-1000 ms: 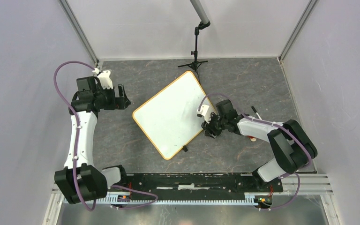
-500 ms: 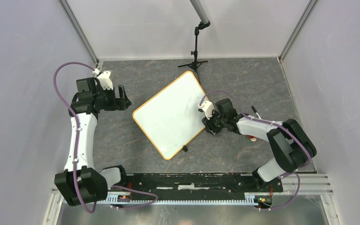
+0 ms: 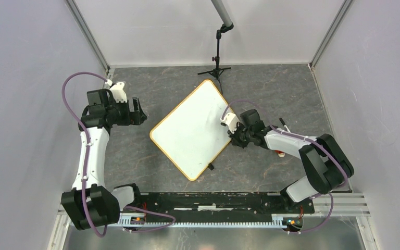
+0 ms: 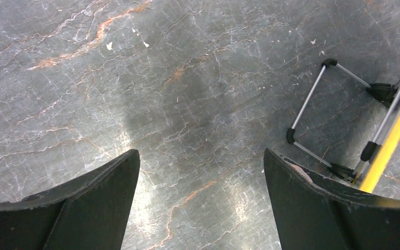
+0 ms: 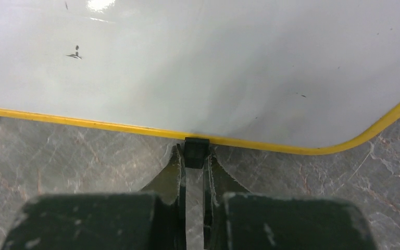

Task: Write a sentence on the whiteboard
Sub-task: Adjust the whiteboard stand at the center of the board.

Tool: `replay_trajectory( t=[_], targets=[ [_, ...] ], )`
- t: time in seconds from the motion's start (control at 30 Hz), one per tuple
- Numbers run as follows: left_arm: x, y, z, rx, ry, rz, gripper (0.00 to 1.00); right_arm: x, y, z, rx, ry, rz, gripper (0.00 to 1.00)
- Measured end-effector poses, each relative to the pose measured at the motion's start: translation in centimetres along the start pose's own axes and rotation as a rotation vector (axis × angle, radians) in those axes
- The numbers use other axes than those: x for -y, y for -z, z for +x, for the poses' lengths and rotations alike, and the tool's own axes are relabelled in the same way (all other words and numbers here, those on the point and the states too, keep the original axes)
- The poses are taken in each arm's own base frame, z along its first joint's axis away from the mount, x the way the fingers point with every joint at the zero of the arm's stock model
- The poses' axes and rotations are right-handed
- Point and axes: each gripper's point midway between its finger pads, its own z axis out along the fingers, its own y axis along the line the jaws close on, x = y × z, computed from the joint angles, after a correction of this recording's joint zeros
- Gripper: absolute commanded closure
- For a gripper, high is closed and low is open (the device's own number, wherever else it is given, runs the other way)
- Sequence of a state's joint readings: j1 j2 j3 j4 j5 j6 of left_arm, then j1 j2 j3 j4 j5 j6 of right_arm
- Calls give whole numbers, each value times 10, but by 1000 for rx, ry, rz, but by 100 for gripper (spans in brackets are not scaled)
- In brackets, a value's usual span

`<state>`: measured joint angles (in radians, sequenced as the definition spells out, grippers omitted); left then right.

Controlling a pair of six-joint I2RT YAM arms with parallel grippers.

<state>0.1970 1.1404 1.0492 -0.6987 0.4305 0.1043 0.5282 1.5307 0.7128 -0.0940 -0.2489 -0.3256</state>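
Right fingers (image 5: pixel 173 174) pressed nearly together, pinching the small black clip (image 5: pixel 196 151) on the whiteboard (image 5: pixel 213 67) rim. The clip sits right between the fingertips, and the yellow-orange rim runs across just ahead of them. Board face ahead of the fingers is glossy white with a few tiny dark specks and a glare spot at the far left. One rounded corner curves off to the right of the fingers.

Top view: the whiteboard (image 3: pixel 190 130) stands on folding legs over the grey marble tabletop (image 3: pixel 271 88), turned like a diamond, its right edge at the right fingers (image 3: pixel 234 137). A second black clip (image 3: pixel 210 167) is on the near right edge, well apart from the fingers.

Left fingers (image 4: pixel 99 192) spread wide, nothing between them, only bare tabletop below. They (image 3: pixel 136 110) are off the board's left side, near it but not touching. The black tripod stand (image 4: pixel 307 112) is to the right of the left fingers; its feet (image 3: pixel 217 70) are just beyond the board's far corner.
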Motion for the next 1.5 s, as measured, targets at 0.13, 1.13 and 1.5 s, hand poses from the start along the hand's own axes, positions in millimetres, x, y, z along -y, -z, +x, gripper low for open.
replay_trajectory(
  t=[0.13,1.13,1.5],
  targets=[
    [0,-1,1,0,1,3,6,-5,10,15,-30,51,-8,100],
    [4,-3,-9,44,-16,38,6,-52,58,72,-167,322,-210,53],
    [5,-3,-9,44,-16,39,7,-55,63,68,-140,345,-214,47]
  ],
)
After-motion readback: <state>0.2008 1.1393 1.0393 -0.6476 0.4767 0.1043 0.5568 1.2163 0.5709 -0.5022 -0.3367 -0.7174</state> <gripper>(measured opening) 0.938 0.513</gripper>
